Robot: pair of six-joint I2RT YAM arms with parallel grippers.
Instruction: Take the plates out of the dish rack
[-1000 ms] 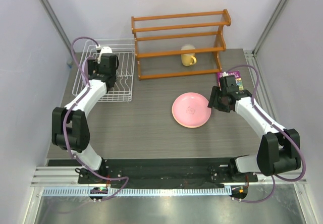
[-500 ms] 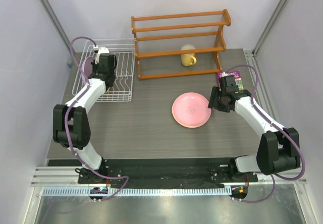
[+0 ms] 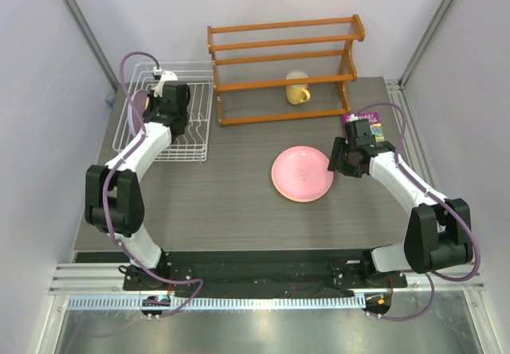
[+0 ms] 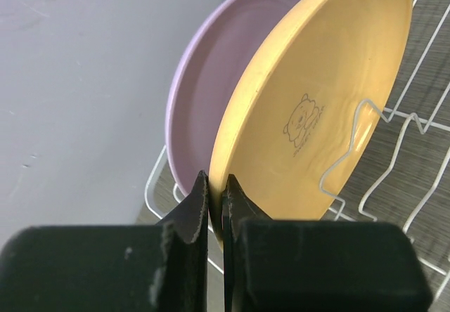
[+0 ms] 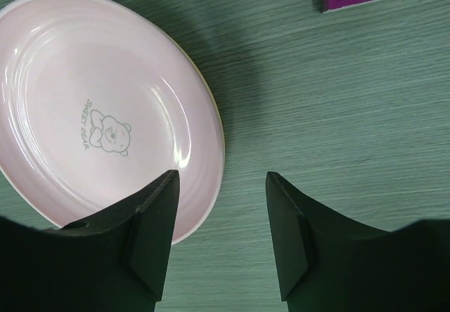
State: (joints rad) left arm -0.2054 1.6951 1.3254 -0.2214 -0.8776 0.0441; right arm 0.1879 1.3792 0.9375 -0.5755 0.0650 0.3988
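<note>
1. The pink plate (image 5: 105, 115) reads "SWEET BEAR" beside a bear drawing; it lies flat on the tabletop (image 3: 239, 202), right of the dish rack (image 3: 191, 153).
2. The left tool (image 4: 216, 185), apart earlier, now clamps the yellow plate (image 4: 309, 115) by its rim inside the rack; the lavender plate (image 4: 211, 80) stands just beside it.
3. The right tool (image 5: 221, 178) stays apart over the pink plate's edge.

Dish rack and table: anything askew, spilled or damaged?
Nothing stands out. The yellow plate and lavender plate stand on edge in the dish rack, left fingers shut on the yellow plate's rim. The pink plate lies flat and whole on the table, right fingers open over its edge. No spill visible.
</note>
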